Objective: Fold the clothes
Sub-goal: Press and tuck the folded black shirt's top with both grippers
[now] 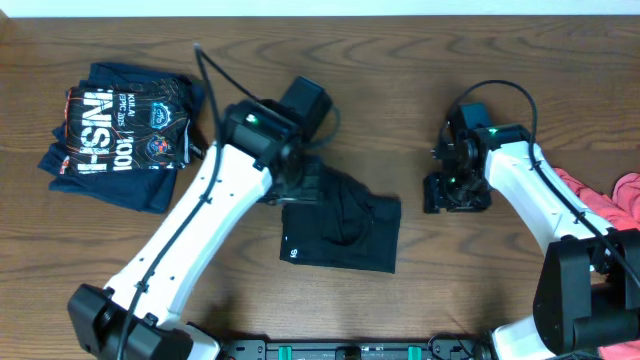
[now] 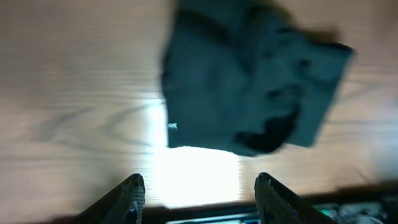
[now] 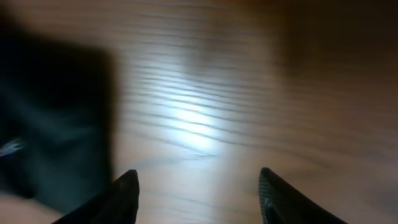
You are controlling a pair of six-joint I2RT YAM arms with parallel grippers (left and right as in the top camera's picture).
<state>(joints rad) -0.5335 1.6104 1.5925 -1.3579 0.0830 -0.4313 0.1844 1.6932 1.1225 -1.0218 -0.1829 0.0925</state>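
Observation:
The black T-shirt (image 1: 340,232) lies folded into a small rectangle at the table's middle, a small white mark near its front left corner. My left gripper (image 1: 297,186) hovers over its back left corner. In the left wrist view the shirt (image 2: 249,81) lies ahead of the gripper (image 2: 199,186), which is open with only bare wood between its fingers. My right gripper (image 1: 456,192) stands to the right of the shirt, apart from it. It is open over wood (image 3: 199,186), with the black cloth (image 3: 50,118) off to its left.
A folded navy printed shirt (image 1: 120,135) rests at the back left. A coral-red garment (image 1: 610,195) lies at the right edge, partly under the right arm. The wooden table (image 1: 480,60) surrounds them.

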